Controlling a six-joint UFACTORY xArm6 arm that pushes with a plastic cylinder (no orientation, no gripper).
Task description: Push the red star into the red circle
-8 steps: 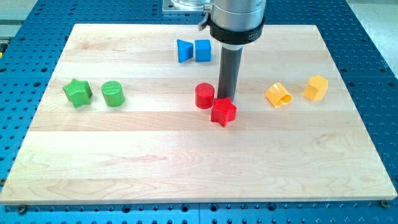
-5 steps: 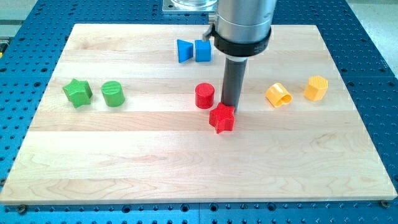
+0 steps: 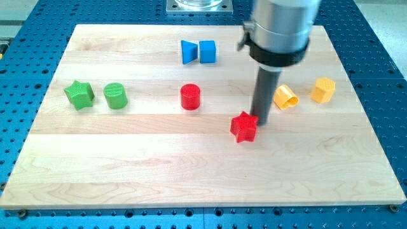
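The red star lies near the middle of the wooden board. The red circle, a short cylinder, stands apart from it, up and toward the view's left. My tip rests at the star's upper right edge, touching or nearly touching it. The dark rod rises from there to the arm's grey body at the view's top right.
A green star and a green cylinder sit at the view's left. Two blue blocks sit side by side near the top. A yellow block and a yellow hexagon sit at the right, close behind the rod.
My tip has moved to the view's right. The red star has shifted right and slightly down. The red circle has shifted left, so the gap between the two has grown.
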